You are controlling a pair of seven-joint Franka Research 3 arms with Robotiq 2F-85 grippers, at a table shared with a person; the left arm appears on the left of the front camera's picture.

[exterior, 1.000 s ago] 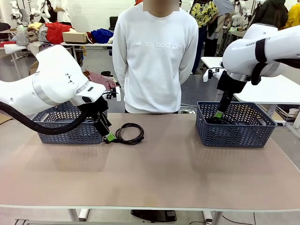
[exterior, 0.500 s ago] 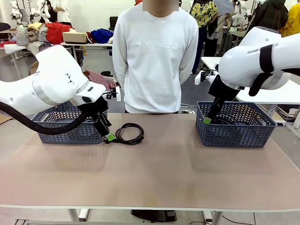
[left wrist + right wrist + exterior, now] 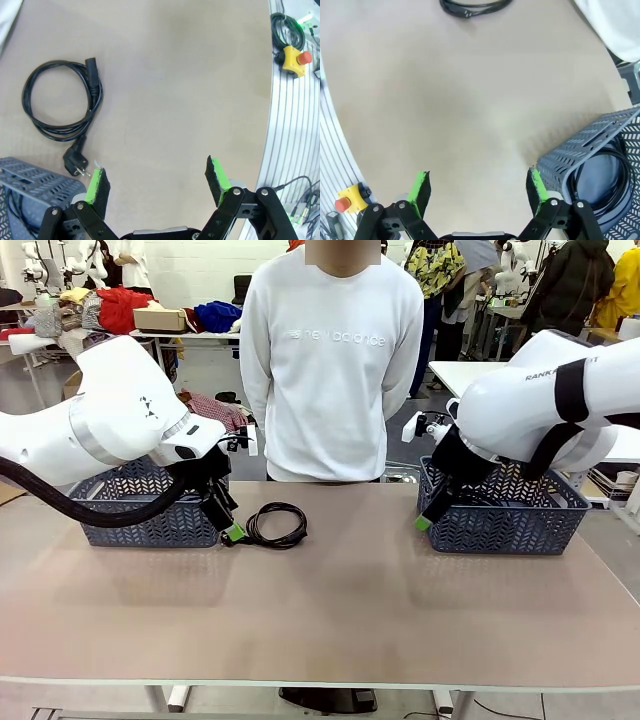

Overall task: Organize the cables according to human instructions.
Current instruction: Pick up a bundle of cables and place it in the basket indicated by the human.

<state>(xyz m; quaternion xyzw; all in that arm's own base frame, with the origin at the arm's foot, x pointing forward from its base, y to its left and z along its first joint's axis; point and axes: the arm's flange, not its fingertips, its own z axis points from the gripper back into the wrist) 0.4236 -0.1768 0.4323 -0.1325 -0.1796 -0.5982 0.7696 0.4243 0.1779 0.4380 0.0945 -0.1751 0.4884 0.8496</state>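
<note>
One sweatshirt (image 3: 333, 350) — possibly "new balance".

Left arm comes in low from the left, wrist angled down toward the table, left gripper (image 3: 232, 531) well above the surface, jaws spread wide, nothing between the pads (image 3: 96, 184). Right arm bent in from the right, wrist tipped down and inward, right gripper (image 3: 424, 523) well above the table, jaws wide apart, empty.

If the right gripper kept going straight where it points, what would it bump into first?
Probably just the bare table. The right gripper is open, with nothing between its fingers; the basket sits off to one side.
</note>
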